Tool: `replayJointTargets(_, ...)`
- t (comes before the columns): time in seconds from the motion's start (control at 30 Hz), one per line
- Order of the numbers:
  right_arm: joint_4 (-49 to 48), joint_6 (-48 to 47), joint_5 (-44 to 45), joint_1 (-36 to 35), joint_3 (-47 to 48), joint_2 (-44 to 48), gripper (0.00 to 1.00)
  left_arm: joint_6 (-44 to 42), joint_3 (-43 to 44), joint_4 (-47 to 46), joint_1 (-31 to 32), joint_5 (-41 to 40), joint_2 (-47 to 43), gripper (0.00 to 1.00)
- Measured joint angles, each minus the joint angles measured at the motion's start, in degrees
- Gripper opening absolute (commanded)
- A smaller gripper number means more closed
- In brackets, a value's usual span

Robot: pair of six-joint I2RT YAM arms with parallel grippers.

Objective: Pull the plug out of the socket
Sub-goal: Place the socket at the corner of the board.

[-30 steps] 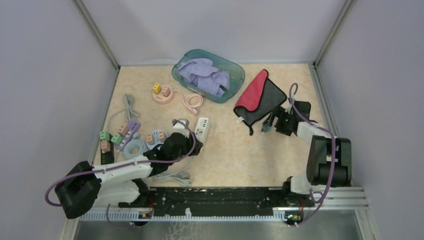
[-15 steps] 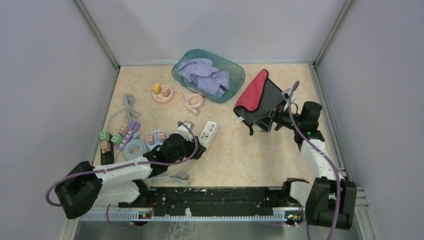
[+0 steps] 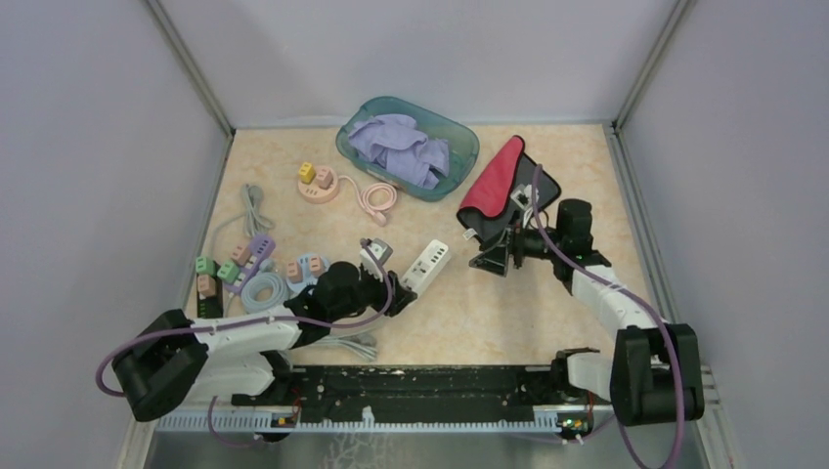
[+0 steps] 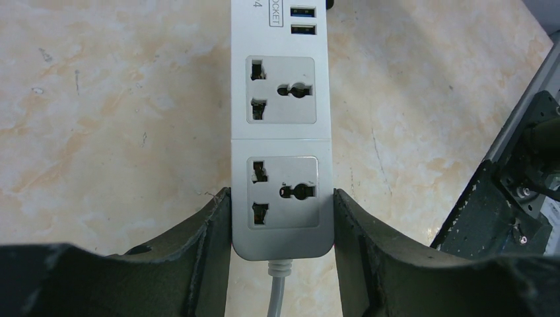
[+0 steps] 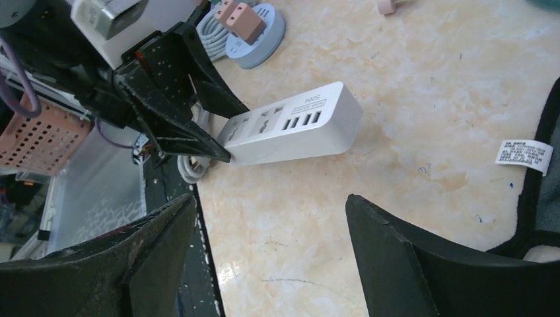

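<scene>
My left gripper is shut on the cord end of a white power strip that it holds above the table. In the left wrist view the fingers press both sides of the strip, the gripper's midpoint lying on it. Its two sockets and USB ports show no plug. My right gripper is open and empty, to the right of the strip and pointing at it. In the right wrist view the strip lies ahead of the open gripper.
A red and black cloth lies behind the right gripper. A teal tub of purple cloth stands at the back. A pink round strip with plugs, and purple and blue strips with plugs, lie at the left.
My left gripper has moved the white strip to the right and turned it. My right arm has swung from the cloth toward the middle and now faces the strip.
</scene>
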State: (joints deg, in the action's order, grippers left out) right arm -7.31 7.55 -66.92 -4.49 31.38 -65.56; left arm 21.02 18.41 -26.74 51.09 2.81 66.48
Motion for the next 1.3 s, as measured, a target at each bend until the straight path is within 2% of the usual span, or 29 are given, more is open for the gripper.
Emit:
replayJointTargets(0.23,-5.0,10.7,4.8,-2.1,0.0,-4.1,0.84,0.4,2.3,-3.7,3.0,-2.9,2.0,0.03)
replayJointTargets(0.6,-11.0,24.1,8.6,-4.2,-0.7,-5.4,0.84,4.1,10.3,-6.2,7.1,-13.3,9.2,0.01)
replayJointTargets(1.07,-11.9,27.5,11.3,-6.6,-1.0,-6.6,0.84,7.9,19.8,-4.9,12.3,-22.9,16.7,0.01)
replayJointTargets(1.3,-12.2,28.9,12.3,-6.8,-1.0,-6.6,0.77,8.0,21.7,-4.9,14.5,-25.4,18.4,0.01)
